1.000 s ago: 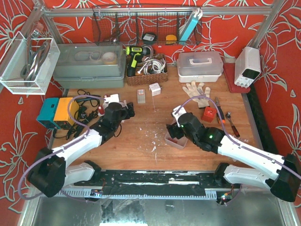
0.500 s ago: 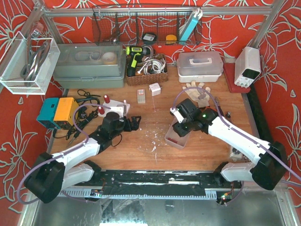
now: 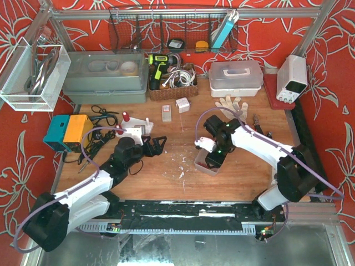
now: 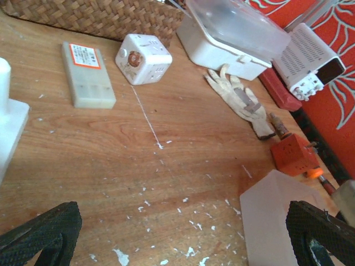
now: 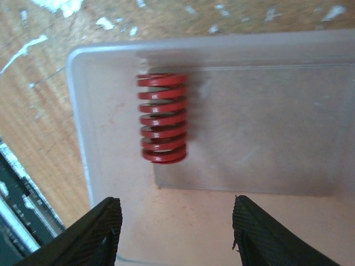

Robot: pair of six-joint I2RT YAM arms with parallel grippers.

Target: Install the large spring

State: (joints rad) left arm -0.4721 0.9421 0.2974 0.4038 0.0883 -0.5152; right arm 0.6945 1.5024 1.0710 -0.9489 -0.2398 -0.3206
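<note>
The right gripper (image 5: 176, 224), jaws half-spread and empty, should centre over the red spring (image 5: 162, 117), seemingly loose in the tray (image 5: 77, 116), before closing; the left gripper (image 4: 183, 230) jaws gape wide.

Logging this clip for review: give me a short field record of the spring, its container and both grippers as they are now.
spring: red coil spring, lying on its side, close to one wall of the bin
container: translucent plastic bin, on the wooden table
right gripper: open, above the bin, spring not between its fingers
left gripper: open, empty, raised over the table
task state: spring not yet picked up
</note>
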